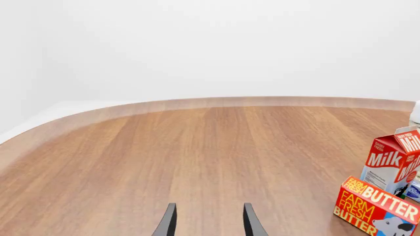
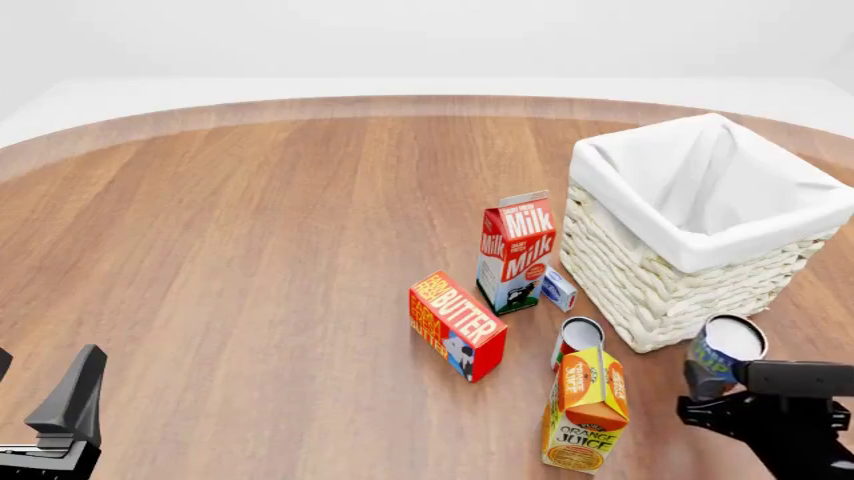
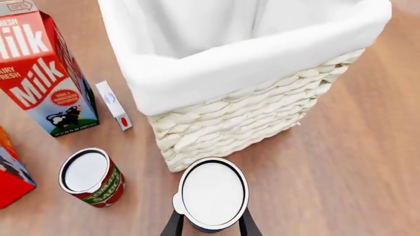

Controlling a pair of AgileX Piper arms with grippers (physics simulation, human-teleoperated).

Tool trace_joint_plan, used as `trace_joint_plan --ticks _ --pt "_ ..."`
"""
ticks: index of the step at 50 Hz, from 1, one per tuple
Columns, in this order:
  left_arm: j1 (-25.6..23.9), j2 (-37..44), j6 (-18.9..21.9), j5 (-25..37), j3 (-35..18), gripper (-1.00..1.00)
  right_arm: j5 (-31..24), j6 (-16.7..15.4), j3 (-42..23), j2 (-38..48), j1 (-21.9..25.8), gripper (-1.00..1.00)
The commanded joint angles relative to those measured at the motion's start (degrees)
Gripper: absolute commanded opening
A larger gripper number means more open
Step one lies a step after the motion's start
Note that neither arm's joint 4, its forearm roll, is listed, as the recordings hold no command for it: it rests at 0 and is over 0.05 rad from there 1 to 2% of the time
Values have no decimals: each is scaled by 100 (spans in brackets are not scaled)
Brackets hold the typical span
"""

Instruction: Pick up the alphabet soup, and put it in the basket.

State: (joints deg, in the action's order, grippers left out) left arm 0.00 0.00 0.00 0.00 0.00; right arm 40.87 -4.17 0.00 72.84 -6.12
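Alphabet soup (image 3: 213, 193) between right tool (image 3: 211, 227) fingers.

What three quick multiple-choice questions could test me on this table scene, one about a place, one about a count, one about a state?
1. Where is the butter box?
A. Inside the basket
B. On the table in front of the milk carton
C. On top of the orange juice carton

2. How many cans are in view?
A. One
B. Two
C. Four

3. What is the right gripper doing?
A. Closed on the alphabet soup
B. Open over the butter
C. Reaching inside the basket

Answers: 1 B, the front view shows it lying on the wood, nearer the camera than the milk. 2 B, the soup plus the red-labelled can. 3 A, both fingers flank the can in the right wrist view.
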Motion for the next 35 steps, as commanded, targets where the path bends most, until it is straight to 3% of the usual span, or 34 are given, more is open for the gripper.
trace_joint_plan --ticks 1,19,35 --pt "0 0 0 0 0 100 -1155 49 0 -1317 -20 -100" --pt "0 0 0 0 0 100 -3044 -212 0 -3427 37 -100" --pt "0 0 0 0 0 100 -3638 -359 -1 -4183 -10 -100"
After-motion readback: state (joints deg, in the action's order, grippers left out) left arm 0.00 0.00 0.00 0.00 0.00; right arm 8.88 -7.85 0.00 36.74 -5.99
